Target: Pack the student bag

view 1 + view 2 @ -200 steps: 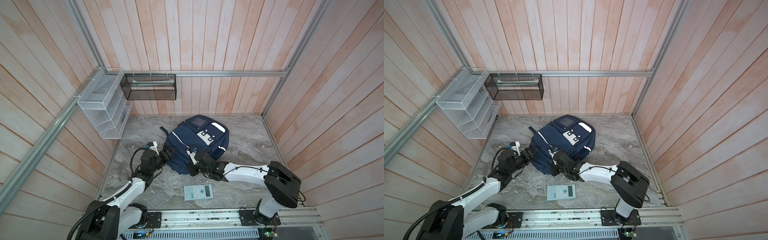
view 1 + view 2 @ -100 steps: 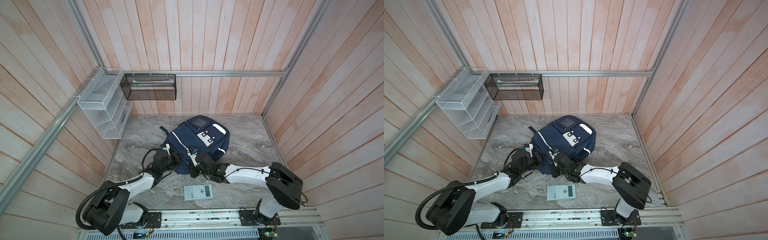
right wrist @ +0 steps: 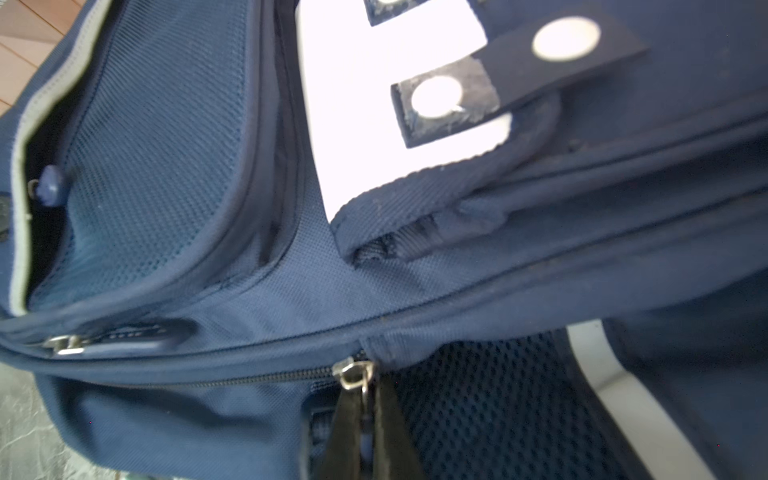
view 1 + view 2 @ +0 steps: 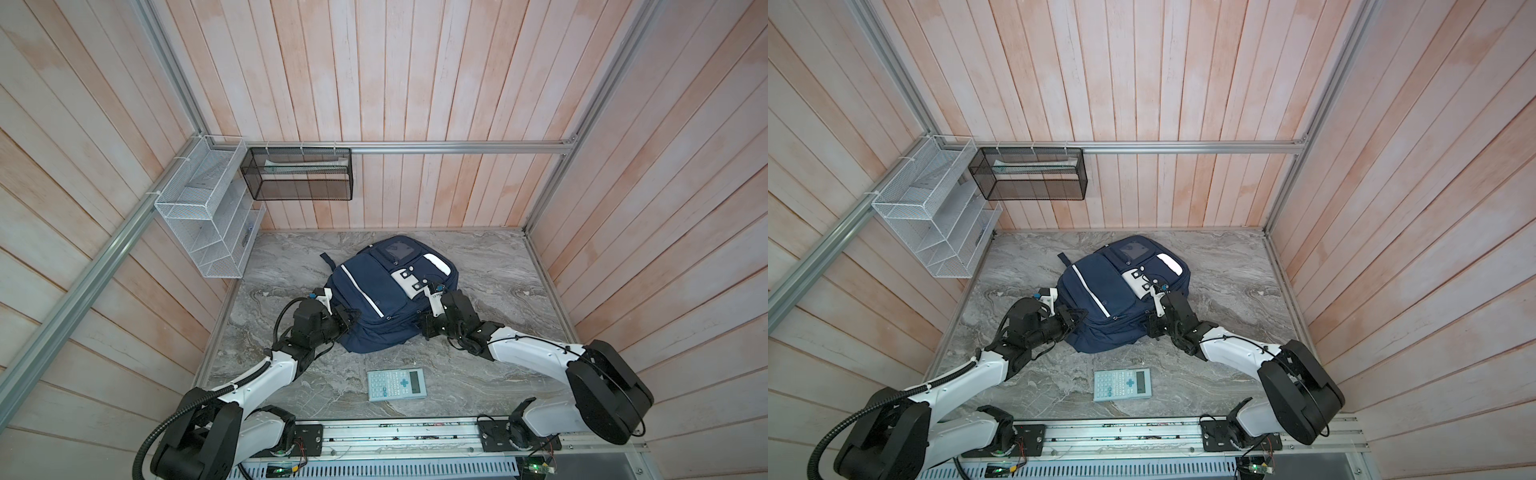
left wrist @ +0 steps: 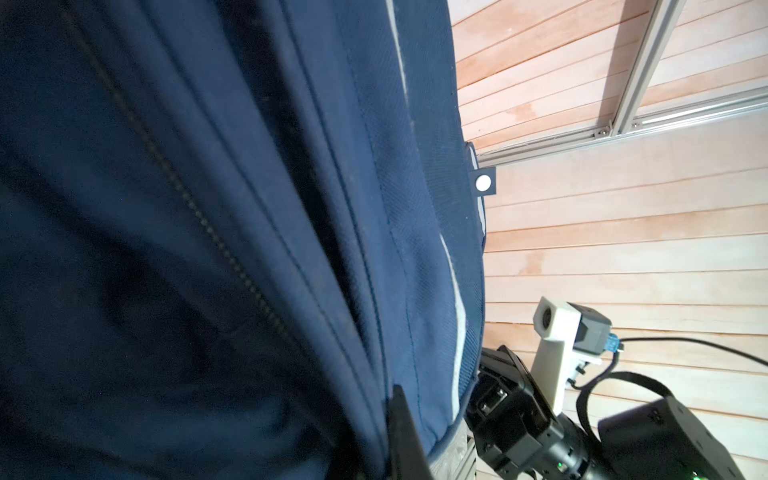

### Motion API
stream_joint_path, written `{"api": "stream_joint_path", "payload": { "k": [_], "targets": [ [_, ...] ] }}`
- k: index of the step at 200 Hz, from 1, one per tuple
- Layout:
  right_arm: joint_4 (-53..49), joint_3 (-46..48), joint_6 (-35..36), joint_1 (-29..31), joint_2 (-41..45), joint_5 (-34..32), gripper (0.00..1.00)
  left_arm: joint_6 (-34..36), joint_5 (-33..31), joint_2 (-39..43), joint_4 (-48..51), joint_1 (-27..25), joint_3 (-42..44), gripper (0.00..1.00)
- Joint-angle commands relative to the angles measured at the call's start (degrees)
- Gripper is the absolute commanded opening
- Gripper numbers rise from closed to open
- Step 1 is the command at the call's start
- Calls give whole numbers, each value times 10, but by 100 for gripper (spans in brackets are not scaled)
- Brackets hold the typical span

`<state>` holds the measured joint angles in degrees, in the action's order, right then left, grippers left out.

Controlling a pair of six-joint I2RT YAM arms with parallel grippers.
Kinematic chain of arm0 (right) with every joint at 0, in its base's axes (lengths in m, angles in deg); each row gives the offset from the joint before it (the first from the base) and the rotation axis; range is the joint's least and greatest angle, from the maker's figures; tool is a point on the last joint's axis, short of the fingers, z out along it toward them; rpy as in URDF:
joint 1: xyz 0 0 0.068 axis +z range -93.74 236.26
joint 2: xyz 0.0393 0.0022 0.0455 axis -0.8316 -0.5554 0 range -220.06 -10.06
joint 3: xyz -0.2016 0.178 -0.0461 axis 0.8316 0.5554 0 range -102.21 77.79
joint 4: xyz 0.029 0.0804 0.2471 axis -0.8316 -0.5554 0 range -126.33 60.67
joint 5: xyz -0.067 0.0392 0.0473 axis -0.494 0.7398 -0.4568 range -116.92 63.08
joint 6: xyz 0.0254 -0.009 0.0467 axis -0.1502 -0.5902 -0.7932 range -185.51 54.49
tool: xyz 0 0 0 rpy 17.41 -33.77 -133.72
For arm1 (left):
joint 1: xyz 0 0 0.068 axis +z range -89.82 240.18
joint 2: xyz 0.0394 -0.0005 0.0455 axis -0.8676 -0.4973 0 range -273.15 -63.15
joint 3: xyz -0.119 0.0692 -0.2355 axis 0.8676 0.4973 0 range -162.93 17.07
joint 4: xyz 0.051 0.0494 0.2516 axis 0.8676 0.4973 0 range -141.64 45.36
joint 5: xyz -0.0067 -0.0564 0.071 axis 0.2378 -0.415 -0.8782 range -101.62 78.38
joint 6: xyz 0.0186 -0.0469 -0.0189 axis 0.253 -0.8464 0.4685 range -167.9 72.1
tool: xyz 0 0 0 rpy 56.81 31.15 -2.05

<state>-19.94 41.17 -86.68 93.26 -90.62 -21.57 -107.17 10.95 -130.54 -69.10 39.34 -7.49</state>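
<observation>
A grey marble table (image 4: 478,270) is seen in both top views, closed in by wooden walls. The bag (image 4: 374,286) is laid flat on the middle of the table, its front turned upward and its white patches toward the right side. A white wire rack (image 4: 203,232) is hung on the left wall, and a black mesh basket (image 4: 299,174) beside it on the back wall.

The left gripper (image 4: 348,318) is set against the near left edge of the bag. Its jaws are together. In the left wrist view one finger (image 5: 405,432) is pressed on the blue cloth, but whether cloth is caught between the jaws cannot be told. The right gripper (image 4: 424,326) is set at the near right edge of the bag.

A calculator (image 4: 397,384) is laid face up near the front edge of the table, apart from the bag and between the two arms. The zip pull (image 3: 356,376) is shown in the right wrist view, clamped between the two fingers of the right gripper.
</observation>
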Motion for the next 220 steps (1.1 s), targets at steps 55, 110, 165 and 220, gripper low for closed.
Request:
{"api": "stream_joint_path", "payload": {
  "k": [55,110,165,220],
  "targets": [
    [-138,41,-4,13,85,-111,0,96,-53,-60,1,56,-71,2],
    [-187,28,-12,58,113,-185,36,134,-38,-81,12,76,-110,36],
    [-138,19,64,61,190,-180,55,168,-81,38,65,48,-70,68],
    [-36,-83,275,17,80,-90,81,208,-133,91,92,-59,-62,100]
  ]
}}
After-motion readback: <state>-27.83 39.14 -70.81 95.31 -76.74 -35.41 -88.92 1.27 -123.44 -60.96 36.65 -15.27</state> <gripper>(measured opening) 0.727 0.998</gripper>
